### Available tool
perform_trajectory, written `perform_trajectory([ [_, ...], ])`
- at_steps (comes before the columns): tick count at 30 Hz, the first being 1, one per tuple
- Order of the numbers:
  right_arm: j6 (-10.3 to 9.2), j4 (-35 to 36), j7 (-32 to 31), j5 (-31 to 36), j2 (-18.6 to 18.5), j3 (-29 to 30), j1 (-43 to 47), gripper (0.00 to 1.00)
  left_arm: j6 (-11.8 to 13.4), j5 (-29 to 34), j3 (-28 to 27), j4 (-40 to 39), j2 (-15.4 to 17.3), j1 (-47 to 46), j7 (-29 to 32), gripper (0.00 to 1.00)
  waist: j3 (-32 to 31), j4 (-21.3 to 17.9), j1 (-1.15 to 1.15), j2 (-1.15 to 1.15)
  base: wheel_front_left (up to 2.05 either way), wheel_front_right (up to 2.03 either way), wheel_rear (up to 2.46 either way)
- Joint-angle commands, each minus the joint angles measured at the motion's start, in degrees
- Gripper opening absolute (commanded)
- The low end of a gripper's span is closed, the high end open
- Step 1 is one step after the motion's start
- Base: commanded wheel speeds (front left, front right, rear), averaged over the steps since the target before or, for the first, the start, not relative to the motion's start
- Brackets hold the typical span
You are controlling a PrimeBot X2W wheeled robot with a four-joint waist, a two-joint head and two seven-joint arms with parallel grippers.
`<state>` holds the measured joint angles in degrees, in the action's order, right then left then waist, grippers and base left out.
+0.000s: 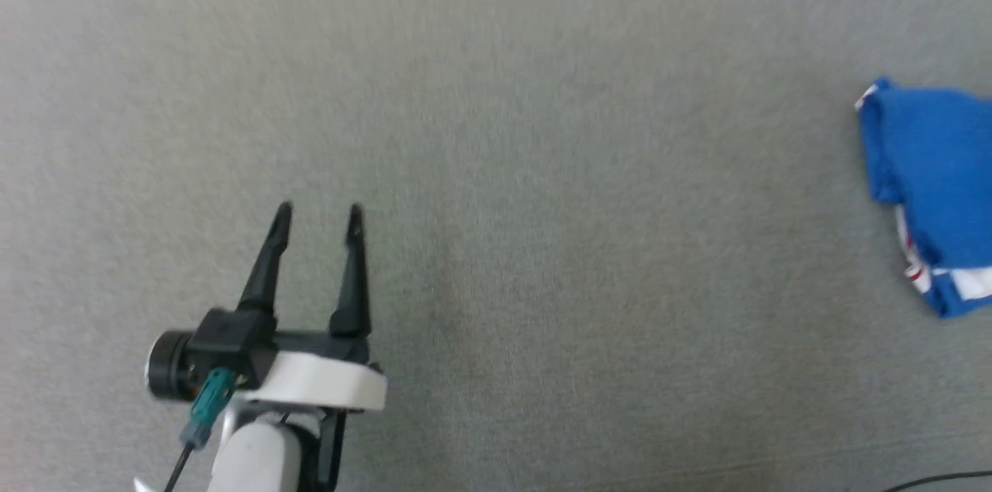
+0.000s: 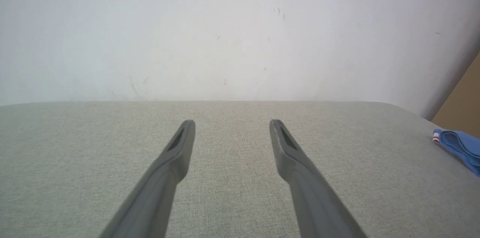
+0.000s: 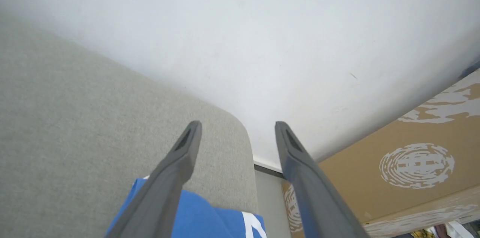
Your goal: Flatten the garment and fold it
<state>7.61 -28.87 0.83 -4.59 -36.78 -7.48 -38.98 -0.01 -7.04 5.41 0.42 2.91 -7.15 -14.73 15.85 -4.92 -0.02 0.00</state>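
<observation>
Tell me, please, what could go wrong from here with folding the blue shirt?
1. The garment lies bunched near the rounded corner of the grey surface; a careless pull might slide it off toward the cardboard box.
2. The head view cuts the garment off at its right border, so grasp points may be misjudged.
3. The left tool stands open far from it, so its reach is long.

A tabletop covered in pale grey woven fabric is recorded, with a rounded corner noted in the right wrist view and its far edge set against a white wall. One item is found lying directly on it: the garment, royal blue with white and red-striped trim, gathered into an uneven bundle at the right-hand side, near that rounded corner.
</observation>
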Motion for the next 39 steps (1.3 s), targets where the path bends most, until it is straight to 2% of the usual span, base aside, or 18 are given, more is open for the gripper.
perform_trajectory([
  [1,-0.12,1.7,1.25,-0.89,1.98,0.7,0.77,1.0,0.59,0.4,-0.87,-0.08,-0.03,1.19,-0.27,1.0,-8.55,-0.54,0.02,0.0,0.0,0.0,0.0],
  [9,-0.12,13.14,5.09,-3.42,14.08,6.96,10.79,1.0,2.0,1.51,-3.03,0.3,-0.03,5.17,-0.27,1.0,-12.87,1.74,0.02,0.0,0.0,0.0,0.0],
  [13,-0.12,18.47,6.15,-3.26,20.0,9.71,18.13,1.0,0.92,2.08,-2.68,0.25,0.02,6.92,-0.27,1.0,-14.23,3.26,0.02,0.0,0.0,0.0,0.0],
  [21,-0.12,25.04,9.76,-3.56,29.89,12.75,31.06,1.0,1.06,2.37,-2.96,1.49,0.0,9.94,-0.27,1.0,-15.92,5.61,0.02,0.0,0.0,0.0,0.0],
  [30,-0.12,24.51,12.45,-2.15,32.71,10.45,39.67,1.0,0.52,2.96,-2.92,2.22,-0.01,11.02,-0.27,1.0,-16.48,6.95,0.02,0.0,0.0,0.0,0.0],
  [39,-0.12,23.64,13.4,-1.6,33.63,9.58,41.18,1.0,0.51,2.95,-2.87,2.37,-0.02,11.75,-0.27,1.0,-17.01,6.81,0.02,0.0,0.0,0.0,0.0],
])
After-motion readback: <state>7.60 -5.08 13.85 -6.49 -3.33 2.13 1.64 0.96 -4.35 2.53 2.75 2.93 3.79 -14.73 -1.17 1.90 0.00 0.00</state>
